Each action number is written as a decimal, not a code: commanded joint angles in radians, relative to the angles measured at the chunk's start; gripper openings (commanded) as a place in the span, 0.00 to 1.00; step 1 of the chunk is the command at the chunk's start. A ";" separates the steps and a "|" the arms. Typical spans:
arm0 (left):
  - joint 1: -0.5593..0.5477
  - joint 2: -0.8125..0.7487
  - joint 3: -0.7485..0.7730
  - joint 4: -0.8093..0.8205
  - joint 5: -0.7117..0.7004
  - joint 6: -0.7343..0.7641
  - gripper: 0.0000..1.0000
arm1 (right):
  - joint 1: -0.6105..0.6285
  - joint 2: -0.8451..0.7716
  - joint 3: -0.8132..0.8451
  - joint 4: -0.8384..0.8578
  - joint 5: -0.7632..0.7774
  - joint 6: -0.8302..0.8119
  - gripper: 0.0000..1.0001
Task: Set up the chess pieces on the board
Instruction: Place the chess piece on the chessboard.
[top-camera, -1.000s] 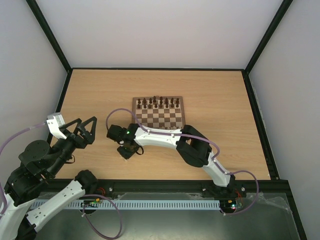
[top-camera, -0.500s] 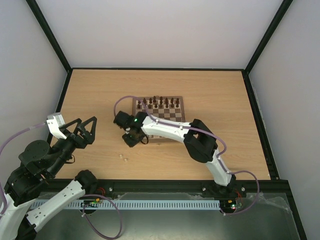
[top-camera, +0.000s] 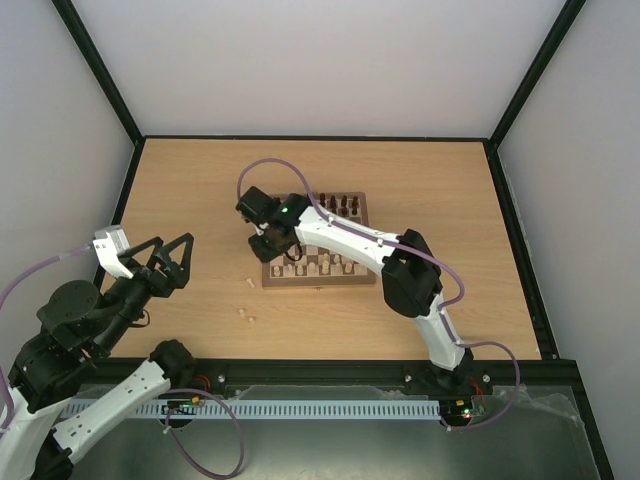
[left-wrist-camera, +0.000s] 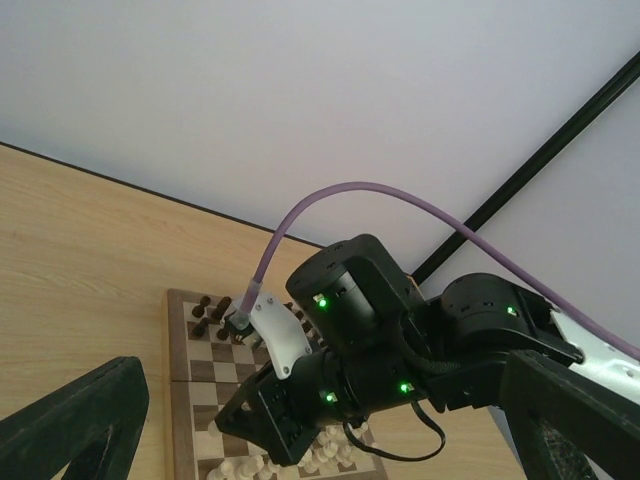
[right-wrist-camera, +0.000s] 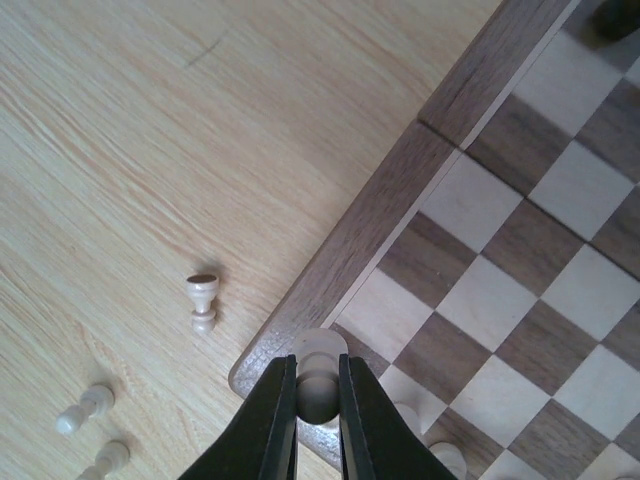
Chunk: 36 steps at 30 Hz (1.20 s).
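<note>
The board (top-camera: 345, 246) lies mid-table, with dark chess pieces (top-camera: 335, 206) along its far rows and pale chess pieces (top-camera: 312, 268) along its near rows. My right gripper (top-camera: 274, 250) reaches across to the board's left side. In the right wrist view the right gripper (right-wrist-camera: 318, 400) is shut on a pale pawn (right-wrist-camera: 321, 352), held over the board's near left corner (right-wrist-camera: 330, 270). My left gripper (top-camera: 172, 248) is open and empty, well left of the board. In the left wrist view the board (left-wrist-camera: 188, 352) lies behind the right arm.
Three loose pale pieces lie on the table left of the board: one (top-camera: 247, 283) near the corner and two (top-camera: 247, 315) closer to me. They also show in the right wrist view (right-wrist-camera: 203, 300). The black frame rail edges the table.
My right gripper has lifted from the loose pale pieces on the table and moved away to the board's near left corner with a pale pawn. The left arm has not moved.
</note>
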 joint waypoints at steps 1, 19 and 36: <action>0.005 -0.012 0.004 0.003 -0.009 -0.003 1.00 | -0.010 0.046 0.050 -0.099 0.057 -0.014 0.11; 0.005 -0.011 -0.007 0.011 0.001 -0.006 0.99 | -0.016 0.115 0.010 -0.071 0.102 -0.021 0.13; 0.005 -0.004 -0.010 0.020 -0.005 -0.005 0.99 | -0.027 0.112 -0.015 -0.052 0.082 -0.019 0.28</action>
